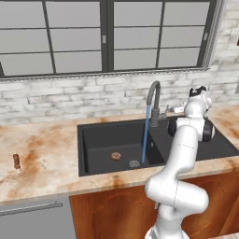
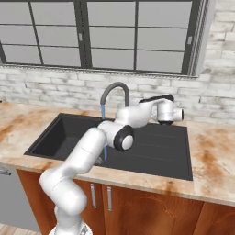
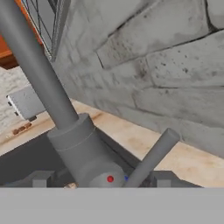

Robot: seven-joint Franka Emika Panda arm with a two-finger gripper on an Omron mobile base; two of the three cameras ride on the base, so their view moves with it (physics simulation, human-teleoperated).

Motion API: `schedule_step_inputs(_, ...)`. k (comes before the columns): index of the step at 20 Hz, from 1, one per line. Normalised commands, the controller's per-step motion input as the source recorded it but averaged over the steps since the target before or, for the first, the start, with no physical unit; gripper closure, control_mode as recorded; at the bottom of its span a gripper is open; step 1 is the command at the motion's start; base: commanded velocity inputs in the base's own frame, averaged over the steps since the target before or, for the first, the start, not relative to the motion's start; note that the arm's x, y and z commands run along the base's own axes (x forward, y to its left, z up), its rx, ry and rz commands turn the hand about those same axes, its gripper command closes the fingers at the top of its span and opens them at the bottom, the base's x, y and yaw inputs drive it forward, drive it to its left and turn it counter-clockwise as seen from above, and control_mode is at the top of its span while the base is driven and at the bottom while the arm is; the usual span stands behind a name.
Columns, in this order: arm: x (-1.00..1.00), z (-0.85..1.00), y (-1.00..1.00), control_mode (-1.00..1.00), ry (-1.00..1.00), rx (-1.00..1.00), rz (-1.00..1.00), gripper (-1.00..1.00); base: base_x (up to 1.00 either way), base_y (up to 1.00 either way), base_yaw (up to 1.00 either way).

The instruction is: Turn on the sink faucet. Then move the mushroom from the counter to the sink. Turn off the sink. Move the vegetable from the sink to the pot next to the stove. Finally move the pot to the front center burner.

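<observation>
The dark grey sink faucet point(image 1: 154, 100) point(image 2: 114, 91) arches over the black sink point(image 1: 86, 149) point(image 2: 156, 158), and a thin blue stream runs from its spout into the basin. A small tan-brown mushroom point(image 1: 115, 156) lies on the basin floor, left of the round drain point(image 1: 134, 164). My gripper point(image 1: 175, 110) reaches in from the right at the faucet's base. In the hand view my gripper point(image 3: 100, 179) is open, with the faucet body point(image 3: 83, 148) and its slanting side lever point(image 3: 151, 159) between the fingertips point(image 3: 39, 178). I cannot tell whether they touch the lever.
The marbled counter point(image 1: 42, 149) carries a slim reddish-brown stick piece point(image 1: 17, 161) at the far left. A grey brick wall point(image 1: 70, 100) and a window stand close behind the faucet. A grey appliance front point(image 1: 32, 219) sits below the counter at the left.
</observation>
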Motion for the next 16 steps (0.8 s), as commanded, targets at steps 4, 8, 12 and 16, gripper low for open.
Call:
schedule_step_inputs(4, 0.45, 0.00, 0.21, -1.00, 0.00, 0.00, 0.17, -1.00, 0.00, 0.00, 0.00)
schedule_step_inputs(8, 0.09, 0.08, 0.42, -1.00, 0.00, 0.00, 0.17, -1.00, 0.00, 0.00, 0.00)
schedule_step_inputs(12, 0.00, 0.02, 0.39, -1.00, 0.00, -0.02, 0.13, -1.00, 0.00, 0.00, 0.00)
schedule_step_inputs(16, -0.26, -0.01, -0.16, -1.00, 0.00, 0.00, 0.01, -1.00, 0.00, 0.00, 0.00)
